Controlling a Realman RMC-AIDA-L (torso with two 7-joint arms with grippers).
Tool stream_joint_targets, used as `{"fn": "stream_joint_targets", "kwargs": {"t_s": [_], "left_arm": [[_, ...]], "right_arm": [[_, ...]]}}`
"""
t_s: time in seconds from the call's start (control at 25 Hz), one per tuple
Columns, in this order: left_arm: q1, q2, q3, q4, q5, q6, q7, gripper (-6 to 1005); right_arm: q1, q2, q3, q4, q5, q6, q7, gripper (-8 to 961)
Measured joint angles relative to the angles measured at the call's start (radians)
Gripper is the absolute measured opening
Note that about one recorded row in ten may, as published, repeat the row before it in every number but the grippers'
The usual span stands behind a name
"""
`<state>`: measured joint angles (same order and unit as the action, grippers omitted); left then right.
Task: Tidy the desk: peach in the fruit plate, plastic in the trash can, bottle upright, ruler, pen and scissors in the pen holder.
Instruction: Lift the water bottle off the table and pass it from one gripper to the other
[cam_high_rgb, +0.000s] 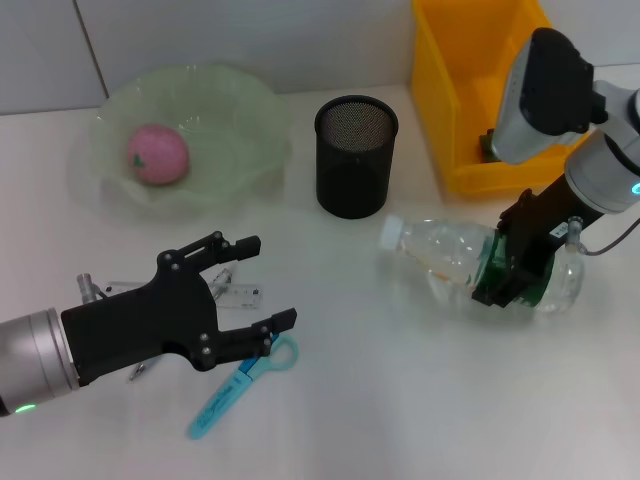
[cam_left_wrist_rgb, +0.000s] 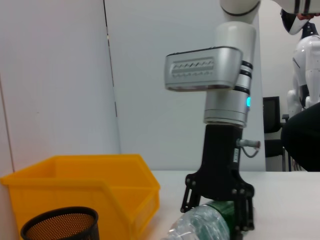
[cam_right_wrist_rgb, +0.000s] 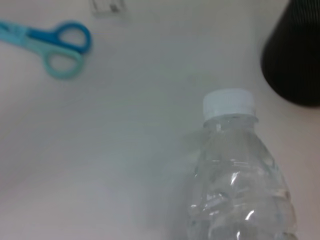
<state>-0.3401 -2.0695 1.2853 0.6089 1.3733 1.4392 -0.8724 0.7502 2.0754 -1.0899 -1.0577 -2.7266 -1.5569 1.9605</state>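
Note:
The pink peach (cam_high_rgb: 157, 154) lies in the pale green fruit plate (cam_high_rgb: 250, 100). The clear bottle (cam_high_rgb: 445, 252) (cam_right_wrist_rgb: 235, 165) lies on its side, white cap toward the black mesh pen holder (cam_high_rgb: 356, 155). My right gripper (cam_high_rgb: 510, 272) (cam_left_wrist_rgb: 217, 215) comes down from above and is shut on the bottle's green-labelled body. My left gripper (cam_high_rgb: 268, 282) hovers open over the clear ruler (cam_high_rgb: 238, 293). The blue scissors (cam_high_rgb: 245, 378) (cam_right_wrist_rgb: 55, 47) lie just in front of it. My left arm covers most of the pen (cam_high_rgb: 88, 288). I see no plastic clearly.
The yellow bin (cam_high_rgb: 480, 90) (cam_left_wrist_rgb: 85, 185) stands at the back right, behind my right arm, with something dark green inside. The pen holder (cam_left_wrist_rgb: 60, 225) (cam_right_wrist_rgb: 295, 55) stands between the plate and the bin. Bare white tabletop lies at the front right.

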Motion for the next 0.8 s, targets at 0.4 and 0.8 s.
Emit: {"fn": "stream_joint_targets", "kwargs": {"t_s": [0.4, 0.8], "left_arm": [[0.031, 0.000, 0.000, 0.000, -0.090, 0.014, 0.009, 827], [0.068, -0.002, 0.000, -0.024, -0.271, 0.099, 0.009, 826]], "right_arm": [[-0.159, -0.009, 0.072, -0.171, 0.271, -0.074, -0.092, 774], [-0.290, 0.000, 0.196, -0.089, 0.548, -0.078, -0.368, 775]]}}
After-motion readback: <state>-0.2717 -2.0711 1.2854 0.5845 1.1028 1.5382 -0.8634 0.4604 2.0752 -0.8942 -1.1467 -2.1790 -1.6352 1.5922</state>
